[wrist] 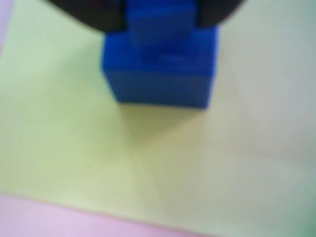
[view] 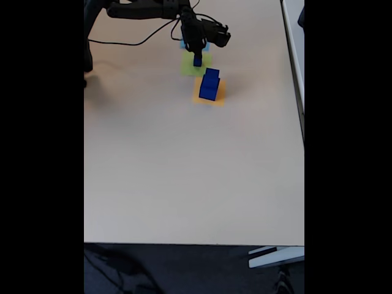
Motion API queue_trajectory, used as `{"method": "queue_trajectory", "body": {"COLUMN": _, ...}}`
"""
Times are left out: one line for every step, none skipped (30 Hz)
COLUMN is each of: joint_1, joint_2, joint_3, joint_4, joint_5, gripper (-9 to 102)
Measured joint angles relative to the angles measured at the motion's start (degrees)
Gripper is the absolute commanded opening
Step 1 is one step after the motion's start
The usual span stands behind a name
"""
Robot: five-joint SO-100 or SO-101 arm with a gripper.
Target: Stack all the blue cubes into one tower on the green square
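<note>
On a pale table [view: 184, 171], upper centre of the fixed view, my gripper [view: 197, 60] clamps the small blue cube [view: 197, 60] over the green square [view: 195, 64]; it is rigid, probably light, best pinched on flat sides.

Likely an office or lab: a plain beige table [view: 184, 171] over dark carpet [view: 184, 269].

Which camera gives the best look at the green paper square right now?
The wrist view: the green square spreads across most of that picture, blurred, with a blue cube standing on it. In the fixed view the green square is a small far patch, partly covered by the gripper and the cube it is over.
</note>
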Motion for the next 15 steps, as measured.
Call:
{"method": "queue_trajectory", "body": {"joint_1": 0.0, "joint_2": 0.0, "joint_3": 0.0, "joint_4": 0.0, "joint_5": 0.09, "gripper": 1}}
{"method": "queue_trajectory", "body": {"joint_1": 0.0, "joint_2": 0.0, "joint_3": 0.0, "joint_4": 0.0, "joint_5": 0.26, "gripper": 1}}
{"method": "queue_trajectory", "body": {"joint_1": 0.0, "joint_2": 0.0, "joint_3": 0.0, "joint_4": 0.0, "joint_5": 0.35, "gripper": 1}}
{"method": "queue_trajectory", "body": {"joint_1": 0.0, "joint_2": 0.0, "joint_3": 0.0, "joint_4": 0.0, "joint_5": 0.35, "gripper": 1}}
{"method": "queue_trajectory", "body": {"joint_1": 0.0, "joint_2": 0.0, "joint_3": 0.0, "joint_4": 0.0, "joint_5": 0.35, "gripper": 2}}
{"method": "queue_trajectory", "body": {"joint_1": 0.0, "joint_2": 0.0, "joint_3": 0.09, "joint_4": 0.0, "joint_5": 0.35, "gripper": 2}}
{"method": "queue_trajectory", "body": {"joint_1": 0.0, "joint_2": 0.0, "joint_3": 0.18, "joint_4": 0.0, "joint_5": 0.35, "gripper": 2}}
{"method": "queue_trajectory", "body": {"joint_1": 0.0, "joint_2": 0.0, "joint_3": 0.18, "joint_4": 0.0, "joint_5": 0.35, "gripper": 3}}
{"method": "queue_trajectory", "body": {"joint_1": 0.0, "joint_2": 0.0, "joint_3": 0.26, "joint_4": 0.0, "joint_5": 0.35, "gripper": 3}}
{"method": "queue_trajectory", "body": {"joint_1": 0.0, "joint_2": 0.0, "joint_3": 0.26, "joint_4": 0.0, "joint_5": 0.35, "gripper": 3}}
{"method": "queue_trajectory", "body": {"joint_1": 0.0, "joint_2": 0.0, "joint_3": 0.26, "joint_4": 0.0, "joint_5": 0.53, "gripper": 3}}
{"method": "queue_trajectory", "body": {"joint_1": 0.0, "joint_2": 0.0, "joint_3": 0.35, "joint_4": 0.0, "joint_5": 0.62, "gripper": 3}}
{"method": "queue_trajectory", "body": {"joint_1": 0.0, "joint_2": 0.0, "joint_3": 0.35, "joint_4": 0.0, "joint_5": 0.62, "gripper": 3}}
{"method": "queue_trajectory", "body": {"joint_1": 0.0, "joint_2": 0.0, "joint_3": 0.44, "joint_4": 0.0, "joint_5": 0.7, "gripper": 3}}
{"method": "queue_trajectory", "body": {"joint_1": 0.0, "joint_2": 0.0, "joint_3": 0.44, "joint_4": 0.0, "joint_5": 0.7, "gripper": 3}}
